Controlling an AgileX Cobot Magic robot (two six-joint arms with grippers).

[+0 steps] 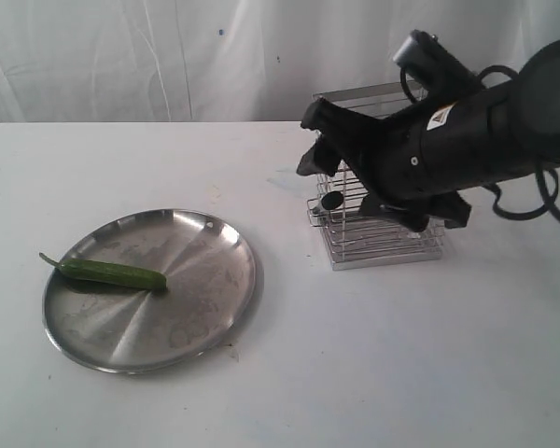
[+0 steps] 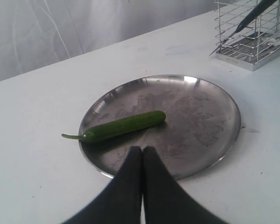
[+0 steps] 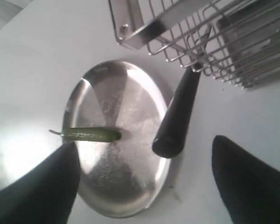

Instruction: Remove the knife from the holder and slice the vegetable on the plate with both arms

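Observation:
The green vegetable [image 1: 112,273] lies on the left part of the round steel plate [image 1: 201,280]. The wire holder [image 1: 392,238] stands to the plate's right. The knife leans inside it, its black handle [image 1: 331,199] poking out through the side facing the plate. My right gripper [image 1: 310,145] hovers open at that side. In the right wrist view the handle [image 3: 177,112] hangs between the wide-spread fingers [image 3: 37,186], untouched by either. My left gripper [image 2: 142,150] is shut and empty, off the plate's [image 2: 210,140] near side, well short of the vegetable [image 2: 126,126]. The left arm is outside the exterior view.
A white table [image 1: 401,373] carries everything, and a white curtain [image 1: 168,56] hangs behind it. The right arm's black body [image 1: 467,131] covers most of the holder in the exterior view. The knife's blade [image 2: 252,14] shows inside the holder [image 2: 252,44] in the left wrist view.

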